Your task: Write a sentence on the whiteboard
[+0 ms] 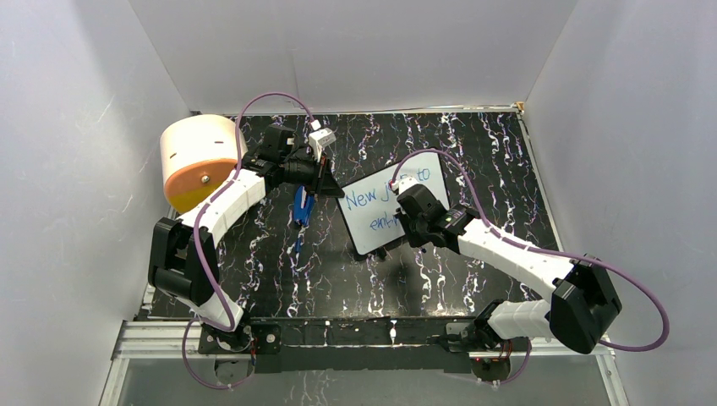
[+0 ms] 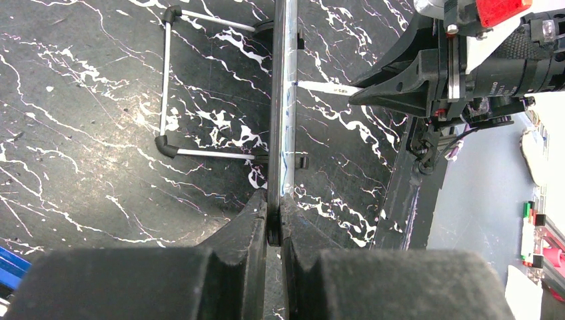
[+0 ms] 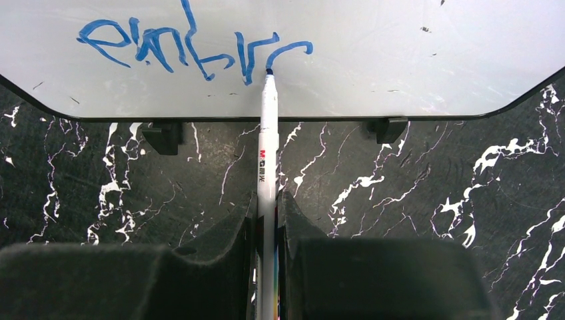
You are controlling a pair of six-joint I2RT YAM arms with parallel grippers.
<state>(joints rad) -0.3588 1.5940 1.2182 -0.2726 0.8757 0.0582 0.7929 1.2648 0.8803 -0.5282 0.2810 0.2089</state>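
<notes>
Second line of the sentence, pen on the board

The whiteboard (image 1: 372, 227) stands propped mid-tabletop (image 1: 254, 279). The left claw (image 2: 273, 220) is clamped on its side edge, steadying it. The right claw (image 3: 266, 213) is clamped on a white marker (image 3: 266, 153), tip touching the board's lower line, right where the blue sentence (image 3: 193, 50) ends, at "embr"-something. I reckon the next letters want light pressure and short strokes along that line, or the board shifts.
</notes>
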